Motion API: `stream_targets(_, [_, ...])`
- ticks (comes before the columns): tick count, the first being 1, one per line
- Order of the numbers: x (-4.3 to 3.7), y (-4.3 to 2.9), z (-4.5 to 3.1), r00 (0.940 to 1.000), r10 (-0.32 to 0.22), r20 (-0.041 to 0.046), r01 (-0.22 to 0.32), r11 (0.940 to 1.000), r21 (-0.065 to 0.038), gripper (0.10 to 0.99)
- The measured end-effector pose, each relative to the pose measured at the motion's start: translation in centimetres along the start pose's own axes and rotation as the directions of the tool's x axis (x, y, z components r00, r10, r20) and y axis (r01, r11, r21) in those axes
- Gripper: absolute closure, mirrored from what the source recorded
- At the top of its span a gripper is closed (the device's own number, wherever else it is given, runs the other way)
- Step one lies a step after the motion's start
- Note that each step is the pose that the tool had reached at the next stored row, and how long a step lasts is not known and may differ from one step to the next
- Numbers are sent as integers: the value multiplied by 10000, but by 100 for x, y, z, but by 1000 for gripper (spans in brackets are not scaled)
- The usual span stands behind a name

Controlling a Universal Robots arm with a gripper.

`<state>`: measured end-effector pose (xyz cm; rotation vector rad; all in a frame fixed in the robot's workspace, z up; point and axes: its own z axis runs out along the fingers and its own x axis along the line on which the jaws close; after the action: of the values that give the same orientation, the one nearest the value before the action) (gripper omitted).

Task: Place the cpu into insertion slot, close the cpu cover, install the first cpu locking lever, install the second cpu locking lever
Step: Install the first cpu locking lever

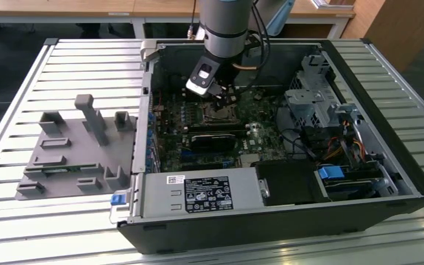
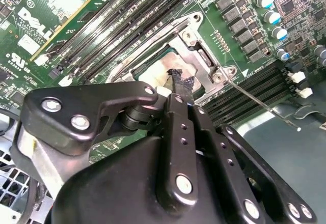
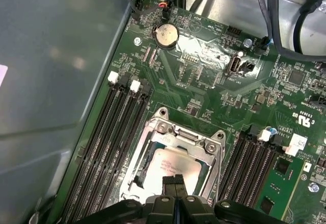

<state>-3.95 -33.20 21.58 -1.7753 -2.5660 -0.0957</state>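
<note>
My pincer (image 3: 173,179) is clenched shut with nothing between the tips, which are parked right on the cpu (image 3: 170,164). The cpu cover (image 3: 191,138) frames it just beyond.

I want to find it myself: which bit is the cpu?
Look inside the open black computer case at the green circuit board. Between the long black slots, a silvery cover frames the cpu: the one flat, dull silver-grey square there.
</note>
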Motion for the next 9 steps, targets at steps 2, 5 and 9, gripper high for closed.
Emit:
stream_targets(2, [0,1,-3,10000,-1,1,1,10000,1,980])
stream_targets(5, [1,1,-20,10000,-1,0,1,10000,-1,980])
stream_targets(9, [5,4,-98,10000,-1,0,1,10000,0,980])
